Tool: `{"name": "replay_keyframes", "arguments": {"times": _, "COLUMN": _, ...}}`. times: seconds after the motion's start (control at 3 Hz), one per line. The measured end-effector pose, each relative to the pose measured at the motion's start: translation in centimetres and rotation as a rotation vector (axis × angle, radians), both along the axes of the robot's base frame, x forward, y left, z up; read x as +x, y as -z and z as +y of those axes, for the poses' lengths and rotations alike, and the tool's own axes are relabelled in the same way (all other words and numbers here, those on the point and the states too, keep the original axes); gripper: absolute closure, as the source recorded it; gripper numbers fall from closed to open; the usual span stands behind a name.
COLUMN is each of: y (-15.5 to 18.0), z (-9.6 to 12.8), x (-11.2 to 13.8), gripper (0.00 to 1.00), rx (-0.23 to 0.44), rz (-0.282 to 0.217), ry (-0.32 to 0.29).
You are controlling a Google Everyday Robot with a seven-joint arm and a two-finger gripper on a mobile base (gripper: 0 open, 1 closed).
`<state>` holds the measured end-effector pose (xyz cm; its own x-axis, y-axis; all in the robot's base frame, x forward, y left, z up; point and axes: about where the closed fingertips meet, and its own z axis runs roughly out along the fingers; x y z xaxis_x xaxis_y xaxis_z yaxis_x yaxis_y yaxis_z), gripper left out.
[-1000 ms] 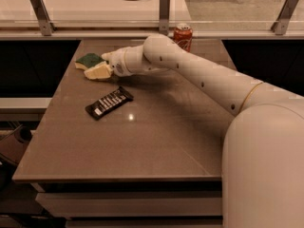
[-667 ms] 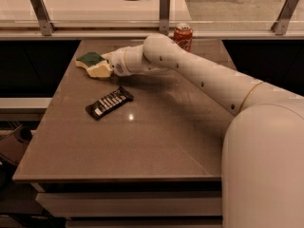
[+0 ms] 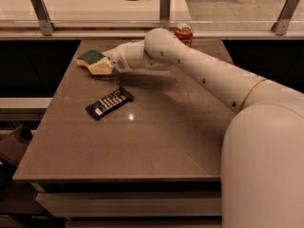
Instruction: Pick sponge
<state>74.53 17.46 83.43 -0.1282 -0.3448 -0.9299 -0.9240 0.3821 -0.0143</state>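
the sponge point(image 3: 92, 60) is held green side up just off the surface point(image 3: 156, 141), well camera-left of the soda can point(image 3: 184, 33). the gripper point(image 3: 108, 64) is low, closed on its can-side end. the candy bar wrapper point(image 3: 109, 102) lies clear, nearer the camera than the can.

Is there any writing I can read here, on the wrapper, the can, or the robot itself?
Nothing can be read.
Black candy bar wrapper: pale lettering, too blurred to read.
Red soda can: markings too blurred to read.
Sponge: no writing visible.
Robot arm and its gripper, which is at the sponge near the far left of the table: no label visible.
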Motion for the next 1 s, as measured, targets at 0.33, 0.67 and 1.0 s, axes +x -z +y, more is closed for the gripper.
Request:
{"name": "replay_keyframes", "arguments": {"times": 0.33, "y": -2.5, "z": -1.2, "x": 0.2, "gripper": 1.00, "rx": -0.010, "rz": -0.028, "ry": 0.000}}
{"name": "replay_keyframes", "arguments": {"times": 0.67, "y": -4.7, "z": -2.5, "x": 0.5, "gripper": 1.00, "rx": -0.002, "rz": -0.072, "ry": -0.003}}
{"name": "replay_keyframes", "arguments": {"times": 1.0, "y": -6.5, "z": -3.6, "x": 0.6, "gripper": 1.00, "rx": 0.016, "rz": -0.121, "ry": -0.009}}
